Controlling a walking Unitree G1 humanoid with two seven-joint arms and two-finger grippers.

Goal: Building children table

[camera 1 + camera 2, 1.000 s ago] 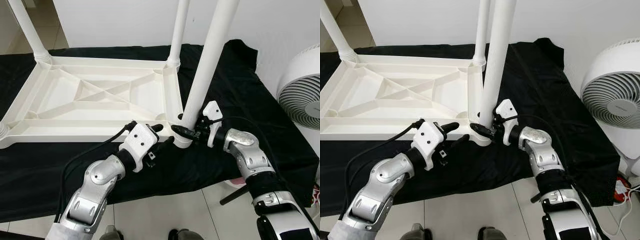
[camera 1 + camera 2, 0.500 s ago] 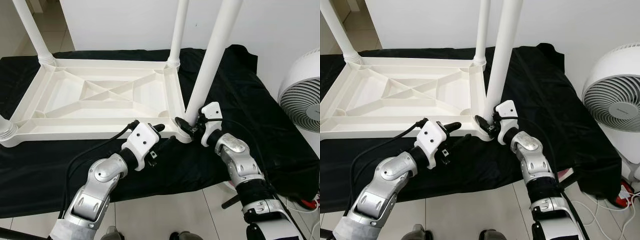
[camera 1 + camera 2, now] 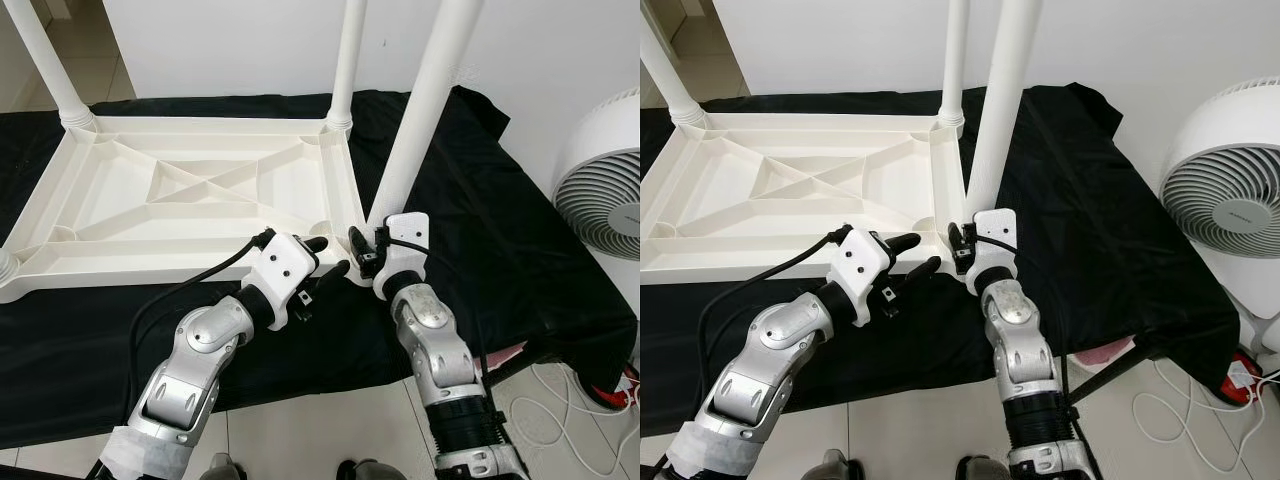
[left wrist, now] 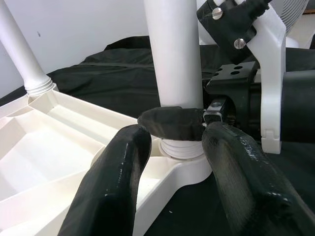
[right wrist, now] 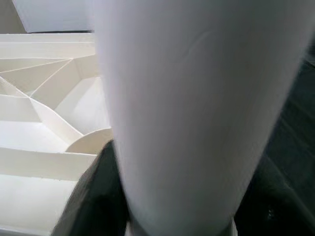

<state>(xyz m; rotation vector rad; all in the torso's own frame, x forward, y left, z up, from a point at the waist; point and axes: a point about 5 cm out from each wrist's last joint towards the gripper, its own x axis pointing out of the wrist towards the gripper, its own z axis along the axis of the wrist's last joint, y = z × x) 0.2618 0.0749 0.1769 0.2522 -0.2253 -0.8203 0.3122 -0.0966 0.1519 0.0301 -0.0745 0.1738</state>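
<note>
Upturned white tabletop (image 3: 190, 200) on black cloth (image 3: 480, 200); near-corner leg (image 3: 425, 110) upright in its socket. Right claw (image 3: 362, 250) clamped on leg base, forearm swung round to robot's side of socket since a second ago: likely twisting leg tight. Left claw (image 3: 325, 262) parted, empty, just beside socket. Fan (image 3: 1230, 190) well right of leg; its badge unreadable.
</note>
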